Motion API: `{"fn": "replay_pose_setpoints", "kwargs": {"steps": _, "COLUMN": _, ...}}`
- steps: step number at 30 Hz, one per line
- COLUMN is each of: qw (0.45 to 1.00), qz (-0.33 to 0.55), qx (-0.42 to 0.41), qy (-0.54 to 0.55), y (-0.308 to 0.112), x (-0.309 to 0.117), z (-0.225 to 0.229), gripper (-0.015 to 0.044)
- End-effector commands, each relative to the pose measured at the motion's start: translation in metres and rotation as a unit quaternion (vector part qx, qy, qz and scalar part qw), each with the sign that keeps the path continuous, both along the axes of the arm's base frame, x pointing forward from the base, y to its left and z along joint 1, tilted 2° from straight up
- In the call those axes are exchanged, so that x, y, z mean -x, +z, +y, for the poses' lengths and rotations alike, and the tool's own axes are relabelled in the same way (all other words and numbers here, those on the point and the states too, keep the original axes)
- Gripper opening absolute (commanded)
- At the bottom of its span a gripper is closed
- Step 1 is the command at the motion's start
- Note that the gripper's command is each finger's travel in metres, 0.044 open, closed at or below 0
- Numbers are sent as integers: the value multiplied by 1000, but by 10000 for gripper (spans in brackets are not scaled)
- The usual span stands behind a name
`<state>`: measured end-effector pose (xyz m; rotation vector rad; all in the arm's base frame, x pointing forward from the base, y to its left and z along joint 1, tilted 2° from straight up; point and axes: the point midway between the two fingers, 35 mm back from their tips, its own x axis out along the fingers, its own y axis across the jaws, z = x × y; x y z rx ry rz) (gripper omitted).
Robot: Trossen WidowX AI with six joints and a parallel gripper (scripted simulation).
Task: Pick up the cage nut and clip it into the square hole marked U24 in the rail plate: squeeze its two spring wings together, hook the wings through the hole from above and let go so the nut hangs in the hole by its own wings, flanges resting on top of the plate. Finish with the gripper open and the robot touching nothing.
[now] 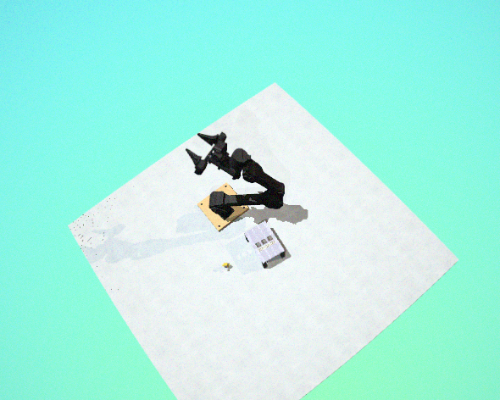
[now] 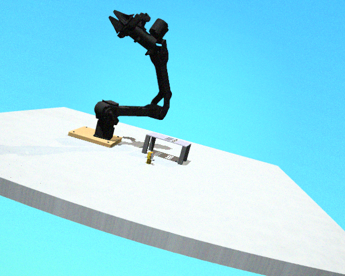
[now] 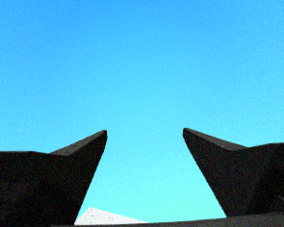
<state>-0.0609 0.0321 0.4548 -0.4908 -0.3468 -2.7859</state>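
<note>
I have the tool (image 1: 191,141) (image 2: 111,13) (image 3: 144,132) high over the table (image 1: 328,301) (image 2: 226,192) (image 3: 93,216), its two fingers spread wide, with nothing pinched between them. On my wrist view there is blue background between the tips, and a pale corner of the table shows low, left of the middle

The black arm (image 1: 263,176) (image 2: 162,73) rises from a tan board (image 1: 219,226) (image 2: 80,132) on the table. From the outside camera I see it reach right from its foot, bend upward, then lean back left at the top

The nut (image 1: 225,263) (image 2: 149,157), small and yellow, is on the table, well apart from the tool. Outside, I find it on the near side of the raised plate (image 1: 252,232) (image 2: 158,136), close to its left end; from above it lies left of the plate. It is out of the holes and too small for me to make out its wings

The pale plate stands on dark legs (image 2: 183,154), right of the board in the outside view. From above I count three square holes (image 1: 263,241) in a row, with lettering beside them too small to read
</note>
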Motion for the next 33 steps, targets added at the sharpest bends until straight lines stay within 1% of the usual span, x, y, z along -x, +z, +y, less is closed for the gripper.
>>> {"fn": "replay_pose_setpoints", "kwargs": {"steps": 1, "qw": 1000, "qz": -2, "qx": -1, "qy": 5, "y": 0, "x": 1, "z": -2, "gripper": 426}}
{"fn": "replay_pose_setpoints", "kwargs": {"steps": 2, "qw": 1000, "qz": -6, "qx": -2, "qy": 19, "y": -1, "x": 2, "z": -7, "gripper": 440}}
{"fn": "replay_pose_setpoints", "kwargs": {"steps": 4, "qw": 997, "qz": -24, "qx": -24, "qy": 65, "y": -4, "x": 10, "z": -25, "gripper": 440}}
{"fn": "replay_pose_setpoints", "kwargs": {"steps": 10, "qw": 971, "qz": -47, "qx": -181, "qy": 149, "y": -23, "x": 35, "z": -86, "gripper": 440}}
{"fn": "replay_pose_setpoints", "kwargs": {"steps": 13, "qw": 932, "qz": -43, "qx": -291, "qy": 213, "y": -41, "x": 39, "z": -130, "gripper": 440}}
{"fn": "replay_pose_setpoints", "kwargs": {"steps": 16, "qw": 872, "qz": -21, "qx": -402, "qy": 281, "y": -64, "x": 32, "z": -175, "gripper": 440}}
{"fn": "replay_pose_setpoints", "kwargs": {"steps": 20, "qw": 763, "qz": 35, "qx": -532, "qy": 367, "y": -100, "x": 4, "z": -227, "gripper": 440}}
{"fn": "replay_pose_setpoints", "kwargs": {"steps": 25, "qw": 596, "qz": 140, "qx": -641, "qy": 462, "y": -148, "x": -53, "z": -272, "gripper": 440}}
{"fn": "replay_pose_setpoints", "kwargs": {"steps": 29, "qw": 453, "qz": 228, "qx": -693, "qy": 513, "y": -187, "x": -102, "z": -286, "gripper": 440}}
{"fn": "replay_pose_setpoints", "kwargs": {"steps": 33, "qw": 277, "qz": 323, "qx": -724, "qy": 542, "y": -230, "x": -153, "z": -283, "gripper": 440}}
